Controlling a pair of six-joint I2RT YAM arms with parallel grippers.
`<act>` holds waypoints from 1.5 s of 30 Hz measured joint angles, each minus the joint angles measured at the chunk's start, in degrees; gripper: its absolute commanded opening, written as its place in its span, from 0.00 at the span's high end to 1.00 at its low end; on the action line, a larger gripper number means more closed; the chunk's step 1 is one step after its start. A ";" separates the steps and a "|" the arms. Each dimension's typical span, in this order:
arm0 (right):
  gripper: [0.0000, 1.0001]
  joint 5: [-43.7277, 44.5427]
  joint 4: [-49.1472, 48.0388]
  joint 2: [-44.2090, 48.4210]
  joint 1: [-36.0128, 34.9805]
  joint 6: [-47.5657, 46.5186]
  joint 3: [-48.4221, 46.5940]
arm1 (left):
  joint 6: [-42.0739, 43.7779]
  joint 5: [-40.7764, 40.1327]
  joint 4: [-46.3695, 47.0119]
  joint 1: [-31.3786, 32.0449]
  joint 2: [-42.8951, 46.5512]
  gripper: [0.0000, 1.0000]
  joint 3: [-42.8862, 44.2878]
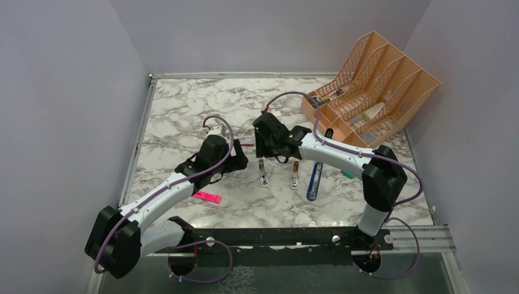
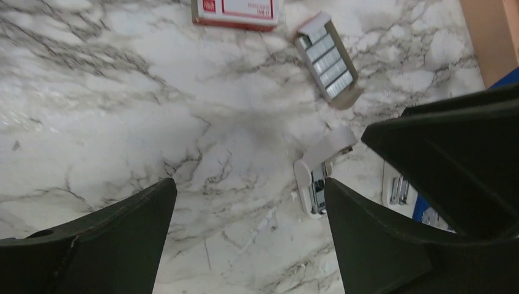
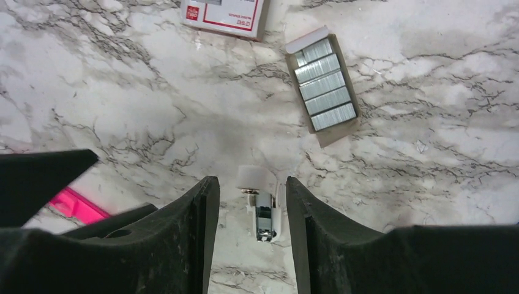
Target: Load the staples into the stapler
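Note:
The staples (image 3: pixel 324 86) are several grey-silver blocks lying in a row in an open cardboard tray, also in the left wrist view (image 2: pixel 327 58); the right arm hides them in the top view. A small white stapler (image 3: pixel 263 211) lies flipped open with its metal channel exposed, also seen in the other views (image 1: pixel 262 173) (image 2: pixel 312 184). My right gripper (image 3: pixel 248 184) is open, its fingers either side of the stapler and holding nothing. My left gripper (image 2: pixel 248 190) is wide open over bare marble just left of the stapler (image 1: pixel 238 160).
The red-and-white box (image 3: pixel 223 15) lies beyond the tray. A second white-and-metal stapler part (image 1: pixel 294 174) and a long blue object (image 1: pixel 314 179) lie right of the stapler. A pink highlighter (image 1: pixel 207 196) lies near the left arm. An orange file rack (image 1: pixel 370 86) stands back right.

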State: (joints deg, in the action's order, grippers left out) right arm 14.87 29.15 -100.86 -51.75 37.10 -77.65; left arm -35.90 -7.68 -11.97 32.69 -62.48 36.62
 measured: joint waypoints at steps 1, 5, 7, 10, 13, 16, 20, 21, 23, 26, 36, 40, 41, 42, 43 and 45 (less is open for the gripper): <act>0.51 -0.22 -0.13 -0.22 0.09 -0.24 -0.52 | -1.27 1.84 0.57 0.00 -0.02 0.14 -1.33; 0.51 -1.51 -0.94 -1.77 0.11 -1.29 -2.03 | -5.88 8.44 4.26 0.00 -0.59 0.24 -5.97; 0.51 -2.36 -1.07 -2.64 0.15 -1.84 -2.14 | -8.35 11.85 7.50 0.00 -1.42 0.32 -8.50; 0.51 -3.34 -1.01 -4.44 0.39 -2.64 -2.84 | -11.89 16.90 12.79 0.00 -3.72 0.43 -11.76; 0.53 -4.00 -0.96 -5.70 0.46 -3.15 -3.13 | -14.84 21.07 17.81 0.00 -7.28 0.50 -13.77; 0.54 -4.31 -0.81 -6.01 0.50 -3.52 -3.13 | -16.68 23.98 21.66 0.00 -10.27 0.54 -14.36; 0.56 -4.63 -0.81 -6.03 0.76 -3.74 -3.13 | -17.44 25.88 25.09 0.00 -13.44 0.59 -14.36; 0.56 -4.70 -0.81 -6.03 0.79 -3.76 -3.13 | -17.49 26.29 25.70 0.00 -14.21 0.60 -14.36; 0.56 -4.74 -0.81 -6.03 0.87 -3.78 -3.13 | -17.55 26.73 26.53 0.00 -15.39 0.62 -14.36; 0.57 -4.92 -0.81 -6.10 0.98 -4.04 -3.13 | -17.68 27.50 27.91 0.00 -17.00 0.64 -14.16; 0.56 -5.66 -0.83 -6.10 1.20 -5.22 -3.08 | -18.16 28.52 30.97 0.00 -20.57 0.71 -13.00; 0.56 -6.40 -0.83 -6.10 1.20 -5.70 -3.08 | -18.34 28.87 31.30 0.04 -22.49 0.79 -11.91; 0.56 -6.60 -0.83 -6.10 1.20 -5.75 -3.08 | -18.36 28.89 31.47 0.07 -22.91 0.81 -11.69; 0.56 -6.82 -0.83 -6.10 1.20 -5.81 -3.08 | -18.40 28.92 31.65 0.15 -23.34 0.82 -11.50; 0.56 -7.06 -0.83 -6.10 1.20 -5.92 -3.08 | -18.40 28.92 31.80 0.20 -23.65 0.83 -11.39; 0.56 -7.48 -0.83 -6.10 1.20 -6.19 -3.08 | -18.43 28.89 32.02 0.46 -24.02 0.85 -11.23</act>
State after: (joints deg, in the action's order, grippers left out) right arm 7.40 28.32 -106.96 -50.54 30.92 -80.73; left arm -54.33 21.21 20.05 33.15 -86.50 25.39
